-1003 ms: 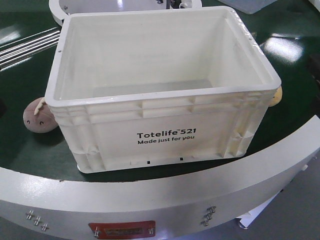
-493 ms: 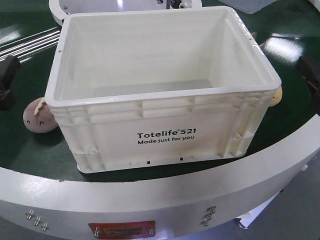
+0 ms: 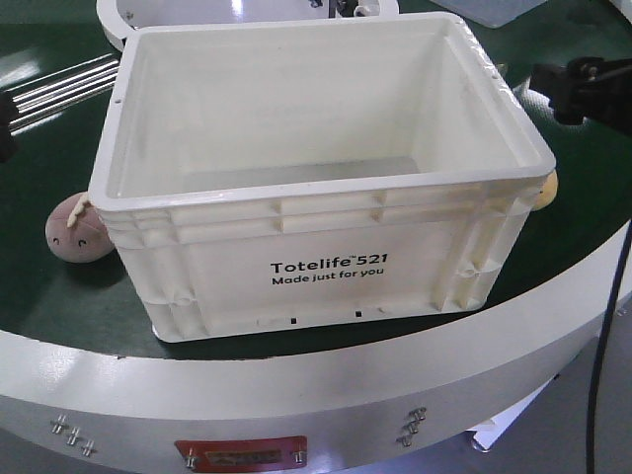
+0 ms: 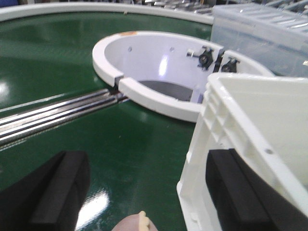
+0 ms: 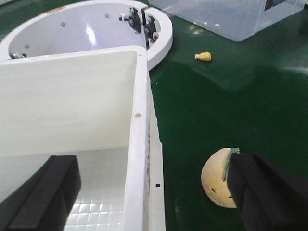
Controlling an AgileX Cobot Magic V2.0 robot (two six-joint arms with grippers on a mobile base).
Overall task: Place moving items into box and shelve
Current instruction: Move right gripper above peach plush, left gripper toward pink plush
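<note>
Front-facing view: I have the box (image 3: 326, 267) upright on the green table (image 3: 59, 296), printed side toward me, open top up. A brownish plush ball (image 3: 74, 229) sits just beside its left wall, partly under the rim; I can't tell if they touch. A tan ball (image 3: 545, 188) pokes out past the right corner. Both arms are only dark shapes at the frame edges here.

Left wrist view: left gripper (image 4: 147, 156) has its fingers (image 4: 57, 192) spread wide, clamping nothing. It hangs over the table at the box's left side. One pad overlaps the outer wall in frame, and the top of the plush ball shows low between the pads. Beyond are metal rails (image 4: 48, 115), a white ring (image 4: 144, 91) and a clear bin (image 4: 260, 33).

Right wrist view: right gripper (image 5: 154, 161) is also spread wide, clamping nothing. It hangs outside the box's right wall. One finger (image 5: 43, 192) overlaps the gridded floor in frame, the other the tan ball's far edge. A small yellow piece (image 5: 203, 56) lies well apart on the table.
</note>
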